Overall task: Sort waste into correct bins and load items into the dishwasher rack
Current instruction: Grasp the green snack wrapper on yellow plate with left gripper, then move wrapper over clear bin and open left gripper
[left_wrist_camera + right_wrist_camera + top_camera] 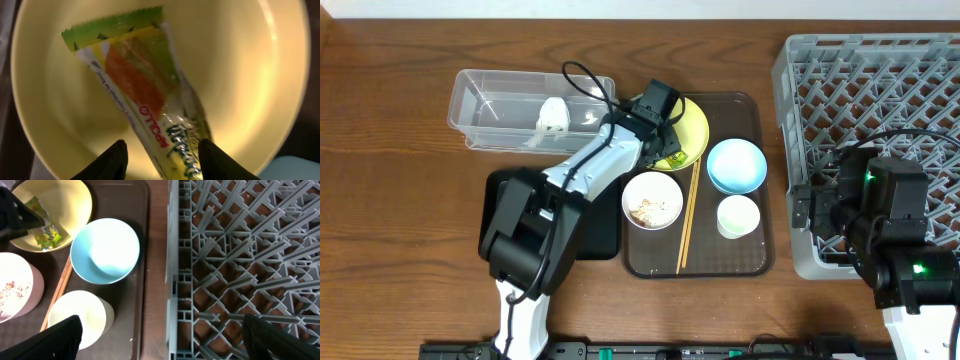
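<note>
The green-and-yellow snack wrapper lies in the round yellow plate. My left gripper is open, with its fingers either side of the wrapper's lower end. In the overhead view it hovers over the plate. Crumpled white paper sits in the clear tub. The black tray is partly hidden under my left arm. Rice scraps lie in the white bowl. My right gripper is open and empty over the left edge of the grey rack.
The brown serving tray holds the plate, white bowl, light blue bowl, white cup and chopsticks. The rack stands at the right, and my right arm covers its front right part.
</note>
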Controlling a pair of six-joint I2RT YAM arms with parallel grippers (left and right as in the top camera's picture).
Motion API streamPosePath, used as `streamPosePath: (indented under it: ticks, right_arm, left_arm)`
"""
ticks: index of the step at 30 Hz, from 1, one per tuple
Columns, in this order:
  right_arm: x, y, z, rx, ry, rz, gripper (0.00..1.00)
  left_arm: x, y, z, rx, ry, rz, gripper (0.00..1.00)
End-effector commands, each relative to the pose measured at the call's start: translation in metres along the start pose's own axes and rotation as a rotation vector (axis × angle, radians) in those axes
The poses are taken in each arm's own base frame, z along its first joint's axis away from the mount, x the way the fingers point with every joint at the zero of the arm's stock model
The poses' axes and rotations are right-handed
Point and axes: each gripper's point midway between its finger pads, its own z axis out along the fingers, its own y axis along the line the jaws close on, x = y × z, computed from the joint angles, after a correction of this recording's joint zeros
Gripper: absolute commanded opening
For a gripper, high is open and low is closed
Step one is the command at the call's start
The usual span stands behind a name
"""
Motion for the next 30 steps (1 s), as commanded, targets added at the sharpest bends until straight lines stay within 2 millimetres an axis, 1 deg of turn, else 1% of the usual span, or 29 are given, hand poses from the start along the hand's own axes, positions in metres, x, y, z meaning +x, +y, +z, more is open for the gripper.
streamPosePath:
  ticks: [1, 7, 8, 9, 11, 13, 15, 16, 18, 20, 23, 25, 27, 30]
  right_arm:
    - [-0.007, 0.004, -0.005, -0.010, -0.019, -0.007, 0.99]
    - [-0.007, 0.004, -0.005, -0.010, -0.020, -0.007, 0.99]
    - [-0.007, 0.004, -0.005, -0.010, -0.020, -0.007, 0.99]
    - [-0.007, 0.004, -0.005, -0.010, -0.020, -0.007, 0.99]
    - [-0.007, 0.004, -0.005, -0.010, -0.020, -0.007, 0.99]
    - [-0.007, 0.004, -0.005, -0.010, -0.020, -0.007, 0.99]
    - [-0.007, 0.004, -0.005, -0.010, -0.020, -0.007, 0.99]
    - [-0.007, 0.004, -0.005, -0.010, -0.020, -0.008, 0.99]
    - [-0.007, 0.004, -0.005, -0.010, -0.020, -0.007, 0.99]
    - [-0.007, 0.004, -0.005, -0.010, -0.020, -0.007, 0.99]
    - [-0.007, 0.004, -0.005, -0.010, -0.020, -0.007, 0.99]
    - [-0.007, 0.004, -0.005, -0.010, -0.020, -0.007, 0.99]
    - [-0.007, 0.004, -0.005, -0.010, -0.020, -0.007, 0.99]
    - [-0.007, 0.004, -0.005, -0.010, -0.020, -0.007, 0.99]
  left_arm:
    - [0.002, 0.012, 0.011, -0.043, 0.001, -0.022, 0.41]
    - [0.001, 0.011, 0.011, -0.035, -0.004, -0.021, 0.19]
    - [0.001, 0.010, 0.011, -0.035, -0.004, -0.021, 0.11]
    - [0.001, 0.010, 0.010, -0.035, -0.004, -0.021, 0.06]
    - [0.000, 0.010, 0.010, -0.033, -0.005, -0.020, 0.06]
    - [-0.003, 0.008, 0.005, -0.024, -0.014, 0.003, 0.06]
    - [-0.012, 0.001, -0.006, 0.000, -0.038, 0.053, 0.06]
    - [-0.018, -0.004, -0.014, 0.016, -0.055, 0.080, 0.06]
    - [-0.033, -0.014, -0.035, 0.054, -0.101, 0.133, 0.06]
    - [-0.053, -0.017, -0.062, 0.083, -0.168, 0.150, 0.06]
    - [-0.088, -0.003, -0.099, 0.084, -0.273, 0.096, 0.06]
    - [-0.114, 0.014, -0.120, 0.082, -0.332, 0.043, 0.06]
    - [-0.134, 0.034, -0.132, 0.070, -0.367, -0.007, 0.06]
    - [-0.159, 0.072, -0.137, 0.030, -0.398, -0.086, 0.06]
